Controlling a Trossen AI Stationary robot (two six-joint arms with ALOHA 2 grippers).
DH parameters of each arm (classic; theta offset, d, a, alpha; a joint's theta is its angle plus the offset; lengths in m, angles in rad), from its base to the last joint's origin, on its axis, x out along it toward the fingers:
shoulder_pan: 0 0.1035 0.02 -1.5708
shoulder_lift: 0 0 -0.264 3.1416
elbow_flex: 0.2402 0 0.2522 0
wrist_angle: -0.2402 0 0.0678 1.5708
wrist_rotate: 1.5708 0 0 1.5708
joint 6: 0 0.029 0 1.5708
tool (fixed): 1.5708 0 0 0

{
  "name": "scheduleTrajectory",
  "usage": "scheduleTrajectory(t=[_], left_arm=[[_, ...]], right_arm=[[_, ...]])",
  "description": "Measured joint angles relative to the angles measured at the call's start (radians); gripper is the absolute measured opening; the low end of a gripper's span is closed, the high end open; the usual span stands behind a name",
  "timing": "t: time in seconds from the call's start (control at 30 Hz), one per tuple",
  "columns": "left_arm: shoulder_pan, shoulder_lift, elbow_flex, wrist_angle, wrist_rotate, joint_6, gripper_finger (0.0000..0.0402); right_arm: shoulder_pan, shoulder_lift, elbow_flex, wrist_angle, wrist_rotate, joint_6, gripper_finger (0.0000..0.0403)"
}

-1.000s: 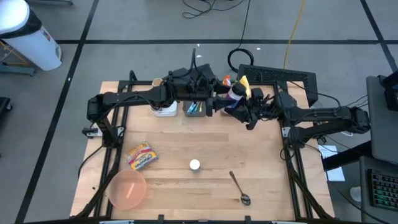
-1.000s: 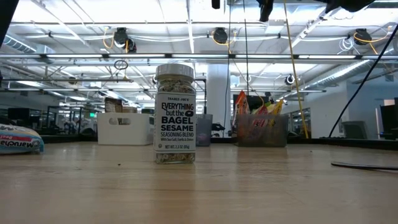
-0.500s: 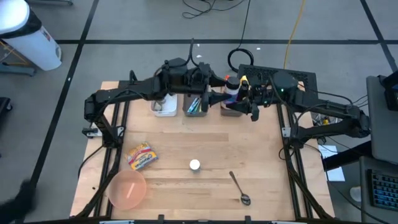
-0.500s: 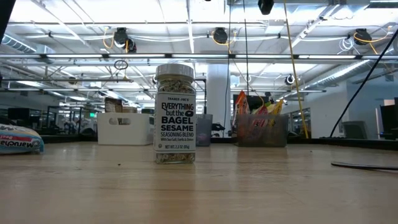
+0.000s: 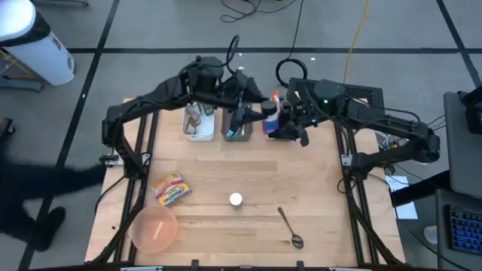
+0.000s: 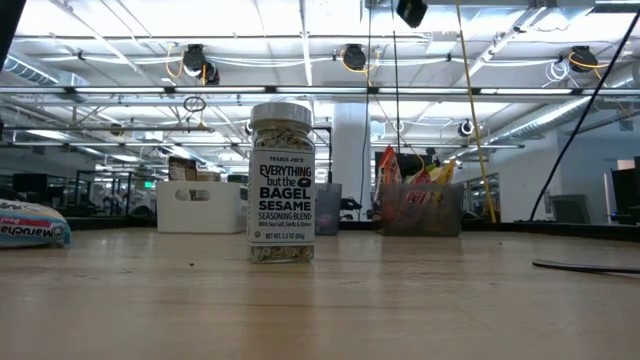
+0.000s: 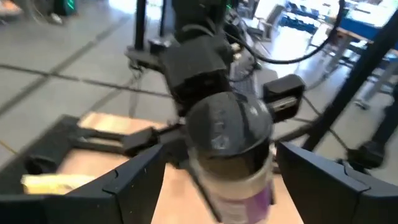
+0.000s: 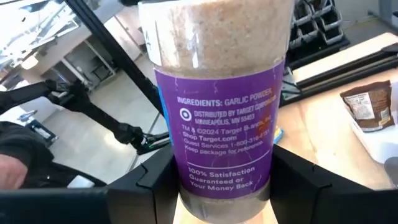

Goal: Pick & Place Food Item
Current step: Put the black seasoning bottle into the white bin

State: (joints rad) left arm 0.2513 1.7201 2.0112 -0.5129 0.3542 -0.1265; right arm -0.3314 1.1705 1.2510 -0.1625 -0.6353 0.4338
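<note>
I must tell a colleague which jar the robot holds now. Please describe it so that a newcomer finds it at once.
Look at the far edge of the wooden table, where the two arms meet above the row of bins. There the right hand grips a clear garlic powder jar. Unlike the sesame seasoning jar standing alone mid-table, it has a purple label and a dark lid.

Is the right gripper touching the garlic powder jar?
Touching. In the right wrist view, both fingers of the right gripper press against the sides of the garlic powder jar.
</note>
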Motion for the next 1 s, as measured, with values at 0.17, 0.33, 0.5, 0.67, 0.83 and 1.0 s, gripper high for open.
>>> scheduleTrajectory(t=[0.17,0.33,0.5,0.67,0.83,1.0], left_arm=[[0.009,0.001,0.009,-0.088,0.069,-0.037,0.0313],[0.019,0.001,0.009,-0.175,0.149,-0.087,0.0312],[0.042,0.001,0.009,-0.25,0.234,-0.146,0.0312],[0.056,0.001,0.009,-0.316,0.282,-0.171,0.0312],[0.056,0.007,0.009,-0.361,0.285,-0.164,0.0312],[0.048,0.028,0.009,-0.383,0.301,-0.164,0.0312]], right_arm=[[0.005,0.067,0.018,0.017,-0.046,-0.003,0.0185],[0.013,0.122,0.02,0.021,-0.08,-0.008,0.0185],[0.031,0.168,0.02,0.029,-0.103,-0.017,0.0185],[0.06,0.199,0.02,0.03,-0.103,-0.033,0.0185],[0.073,0.22,0.02,0.035,-0.119,-0.034,0.0185],[0.072,0.22,0.02,0.041,-0.127,-0.034,0.0185]])
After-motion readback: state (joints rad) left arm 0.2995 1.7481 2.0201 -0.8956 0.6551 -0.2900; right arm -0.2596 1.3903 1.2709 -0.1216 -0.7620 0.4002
